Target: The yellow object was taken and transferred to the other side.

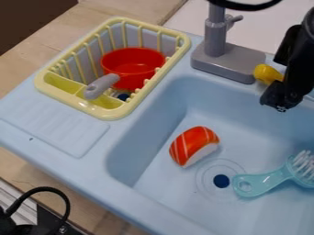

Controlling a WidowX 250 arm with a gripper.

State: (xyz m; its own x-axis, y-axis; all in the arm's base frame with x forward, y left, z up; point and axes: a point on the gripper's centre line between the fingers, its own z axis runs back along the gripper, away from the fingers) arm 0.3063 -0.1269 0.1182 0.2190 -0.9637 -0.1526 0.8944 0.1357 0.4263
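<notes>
Probably the step in hand is to secure the rounded yellow toy [267, 73], which lies at the upper right of the frame, by the sink's back rim. Right beside it in the picture is the black gripper [282, 97], partly covering it; I cannot tell whether it is clamped on the toy or just in front of it. A good grip would sit across the toy's middle, since the smooth, bulbous end could well roll or squirt out under a lopsided pinch. Lift straight up first, and only then go sideways: the gray faucet [226, 59] stands just to the left, and its broad base would catch a low swing.

Beyond that, the blue basin [144, 137] opens below, with the salmon sushi [193, 144] near the center and the teal scrub brush [270, 180] at the lower right, its handle near the drain [221, 181]. If the other side means the left (the task does not say), a high path would be wise, as the pale yellow dish rack [110, 113] at the upper left has a raised rim, and the red pot [131, 66] sits inside. Lower gently, and release only once the toy is supported.
</notes>
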